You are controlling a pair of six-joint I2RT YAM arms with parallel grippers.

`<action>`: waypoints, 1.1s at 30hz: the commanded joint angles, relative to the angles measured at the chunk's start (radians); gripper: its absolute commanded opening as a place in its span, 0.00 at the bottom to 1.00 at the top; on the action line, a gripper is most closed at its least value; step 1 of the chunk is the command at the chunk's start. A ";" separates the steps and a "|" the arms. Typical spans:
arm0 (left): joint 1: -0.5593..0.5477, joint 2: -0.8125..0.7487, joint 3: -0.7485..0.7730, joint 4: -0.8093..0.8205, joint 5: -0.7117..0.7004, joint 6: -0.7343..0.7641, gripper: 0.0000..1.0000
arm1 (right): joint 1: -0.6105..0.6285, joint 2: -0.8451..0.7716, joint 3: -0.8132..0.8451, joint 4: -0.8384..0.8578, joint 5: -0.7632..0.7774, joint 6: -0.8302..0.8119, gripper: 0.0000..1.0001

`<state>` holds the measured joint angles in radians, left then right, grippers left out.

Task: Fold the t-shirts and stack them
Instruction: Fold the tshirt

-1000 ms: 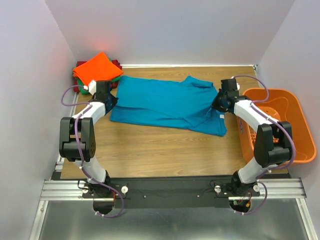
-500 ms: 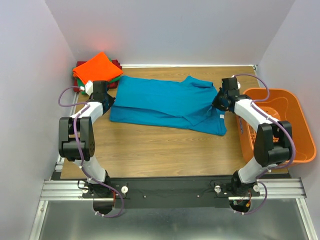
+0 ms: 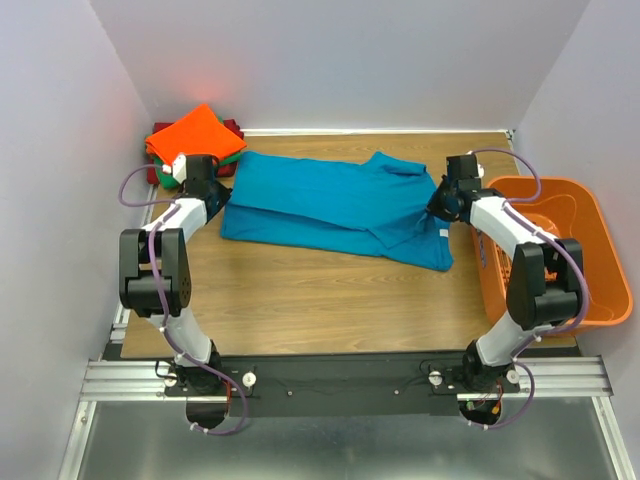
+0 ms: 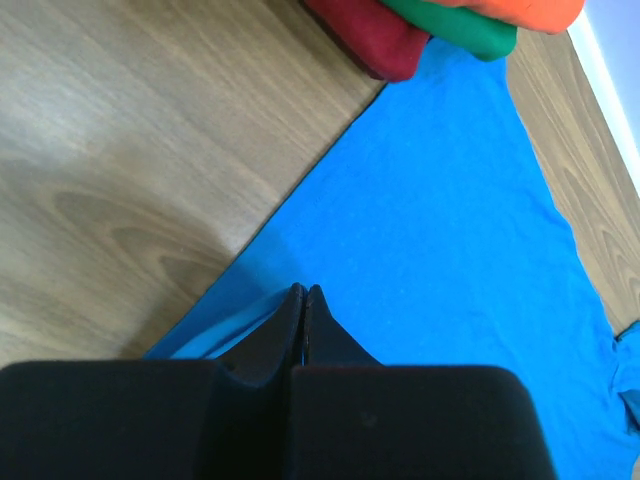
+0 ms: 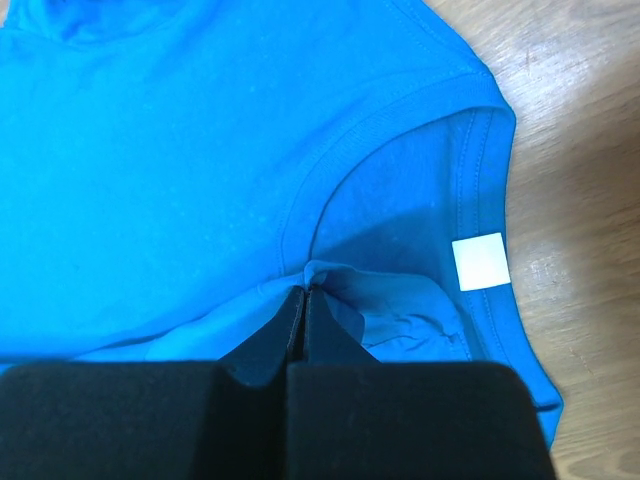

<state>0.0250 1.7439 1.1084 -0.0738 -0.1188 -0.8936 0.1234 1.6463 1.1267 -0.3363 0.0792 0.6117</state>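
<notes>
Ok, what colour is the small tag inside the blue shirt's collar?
Plain white: the tag in the blue shirt shows best in the right wrist view.

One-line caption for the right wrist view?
Right tool shut on a bunched fold of the teal t-shirt, near its white label, over the wooden table.

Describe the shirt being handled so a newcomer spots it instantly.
Across the far half of the wooden table lies the teal-blue t-shirt, its ends pinched by the left gripper and right gripper. Unlike the orange shirt, green shirt and dark red shirt folded square in the far-left corner, it is spread out long.
</notes>
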 commanded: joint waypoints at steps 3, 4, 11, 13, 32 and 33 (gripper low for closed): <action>0.009 0.046 0.047 0.022 0.034 0.038 0.00 | -0.010 0.052 0.028 0.013 -0.012 -0.012 0.01; 0.009 0.048 0.048 0.026 0.037 0.041 0.02 | -0.010 0.056 0.030 0.014 -0.016 -0.012 0.05; 0.015 -0.053 -0.008 0.019 0.024 0.048 0.56 | -0.011 0.050 0.050 0.016 -0.050 -0.026 0.76; 0.016 -0.119 -0.045 0.005 -0.008 0.042 0.56 | -0.011 0.035 0.027 0.014 -0.064 -0.021 0.76; -0.010 -0.254 -0.423 0.149 -0.007 -0.004 0.43 | 0.070 -0.011 -0.220 0.175 -0.099 0.068 0.63; -0.008 -0.250 -0.426 0.154 -0.007 -0.004 0.43 | 0.070 -0.006 -0.219 0.181 -0.104 0.071 0.63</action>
<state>0.0235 1.4757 0.6930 0.0185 -0.1181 -0.8921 0.1905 1.6135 0.8936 -0.2131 -0.0059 0.6579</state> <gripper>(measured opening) 0.434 0.638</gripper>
